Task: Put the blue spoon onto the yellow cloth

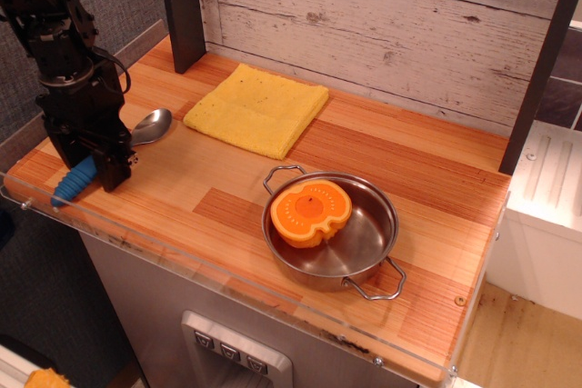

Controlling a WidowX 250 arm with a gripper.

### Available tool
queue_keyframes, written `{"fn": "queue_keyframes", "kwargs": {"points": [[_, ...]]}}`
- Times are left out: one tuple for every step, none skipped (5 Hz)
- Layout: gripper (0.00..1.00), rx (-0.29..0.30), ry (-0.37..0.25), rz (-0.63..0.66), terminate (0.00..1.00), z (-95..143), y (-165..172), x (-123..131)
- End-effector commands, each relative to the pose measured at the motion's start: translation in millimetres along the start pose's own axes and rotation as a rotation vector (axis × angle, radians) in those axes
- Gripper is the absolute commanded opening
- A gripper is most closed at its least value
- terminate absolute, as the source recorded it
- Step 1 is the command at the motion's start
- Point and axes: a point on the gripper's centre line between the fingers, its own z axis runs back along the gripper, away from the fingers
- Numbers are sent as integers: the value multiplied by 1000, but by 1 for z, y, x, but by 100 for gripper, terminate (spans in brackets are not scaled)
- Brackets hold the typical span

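- At the bench's (273, 197) left edge, we see the claw (91, 163) low astride the blue spoon (91, 170); whether it grips yet, we cannot tell.
- We judge a firm pinch on the ribbed handle best, then a level lift toward the yellow cloth (257, 108), close beside the spoon's bowl.
- Behind the wooden bench we note pale planks; a steel pan (364, 243) holds an orange toy (310, 212).
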Motion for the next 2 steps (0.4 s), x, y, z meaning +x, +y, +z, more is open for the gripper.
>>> {"fn": "queue_keyframes", "kwargs": {"points": [[0, 22, -14, 9, 0, 10, 11, 1], [0, -6, -4, 18, 0, 25, 7, 3]]}}
